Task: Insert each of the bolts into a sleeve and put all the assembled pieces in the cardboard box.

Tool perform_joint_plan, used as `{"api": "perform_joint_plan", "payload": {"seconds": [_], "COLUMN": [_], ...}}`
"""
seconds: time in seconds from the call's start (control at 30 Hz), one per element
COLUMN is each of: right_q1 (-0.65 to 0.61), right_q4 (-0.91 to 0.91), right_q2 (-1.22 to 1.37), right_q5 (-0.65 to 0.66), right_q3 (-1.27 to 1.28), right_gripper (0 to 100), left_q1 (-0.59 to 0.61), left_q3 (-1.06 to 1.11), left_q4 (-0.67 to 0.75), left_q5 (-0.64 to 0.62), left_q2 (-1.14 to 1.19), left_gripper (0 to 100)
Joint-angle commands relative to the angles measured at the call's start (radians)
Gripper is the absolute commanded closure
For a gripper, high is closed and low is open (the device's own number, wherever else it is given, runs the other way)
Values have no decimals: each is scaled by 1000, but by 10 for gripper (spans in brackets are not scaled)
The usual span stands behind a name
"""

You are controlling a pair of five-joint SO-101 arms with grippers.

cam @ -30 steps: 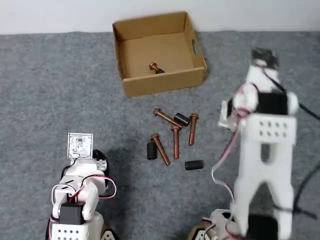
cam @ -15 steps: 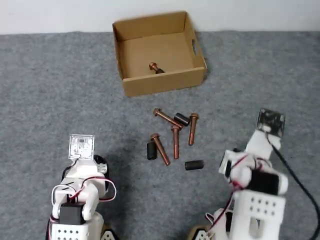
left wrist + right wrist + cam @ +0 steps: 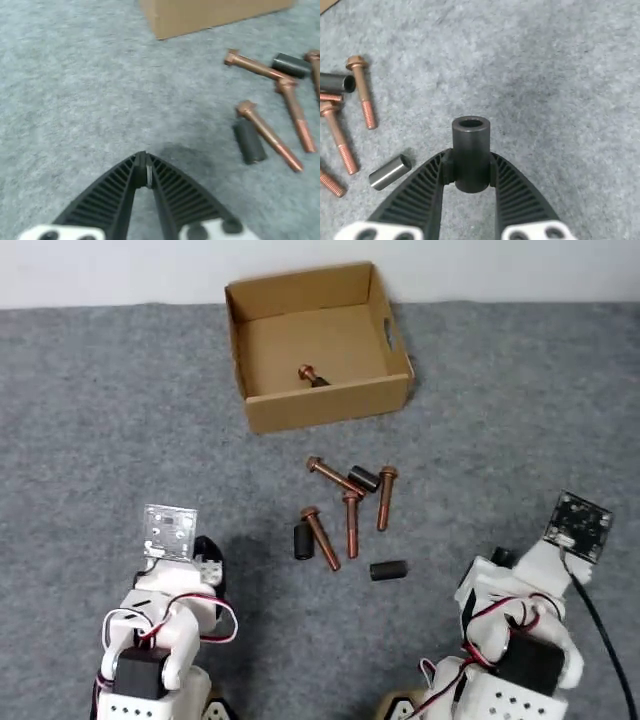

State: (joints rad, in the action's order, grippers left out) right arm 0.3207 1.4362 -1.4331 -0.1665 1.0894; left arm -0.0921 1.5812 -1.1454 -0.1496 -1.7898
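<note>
One seemingly assembled piece (image 3: pixel 311 375) lies in the brown cardboard box (image 3: pixel 262 410), upper centre; four copper bolts (image 3: pixel 351 523) remain mid-frame. The right gripper (image 3: pixel 470 161) clamps a black cylindrical sleeve (image 3: pixel 470 142); the left gripper (image 3: pixel 144 167) is closed, empty.

**A:** Any lettering, numbers or signs we can log?

**B:** None that we can read. The walls of the cardboard box (image 3: pixel 325 405) look plain brown to us.

**A:** What about the small boards on the wrists?

**B:** The left arm's board (image 3: pixel 164 532) and the right arm's board (image 3: pixel 579 524) carry tiny specks, too small for us to read.

**A:** And the hardware?

**B:** On the bolts (image 3: pixel 322 538) and the sleeve (image 3: pixel 470 150) we make out no stamp.
</note>
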Motion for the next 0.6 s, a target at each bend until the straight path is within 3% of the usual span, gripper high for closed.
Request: {"api": "perform_joint_plan", "payload": {"seconds": [0.0,0.2,0.57], "right_q1": [42,76,71], "right_q4": [18,30,22], "right_q2": [-10,-10,-234], "right_q5": [-5,-11,-5], "right_q3": [-8,-31,12], "right_gripper": [991,991,991], "left_q1": [-58,-95,-278], "left_q3": [-71,-251,-809], "left_q4": [-9,-64,-120], "left_q5": [34,29,-161], "left_q2": [-2,193,1048], "left_gripper": [994,994,994]}}
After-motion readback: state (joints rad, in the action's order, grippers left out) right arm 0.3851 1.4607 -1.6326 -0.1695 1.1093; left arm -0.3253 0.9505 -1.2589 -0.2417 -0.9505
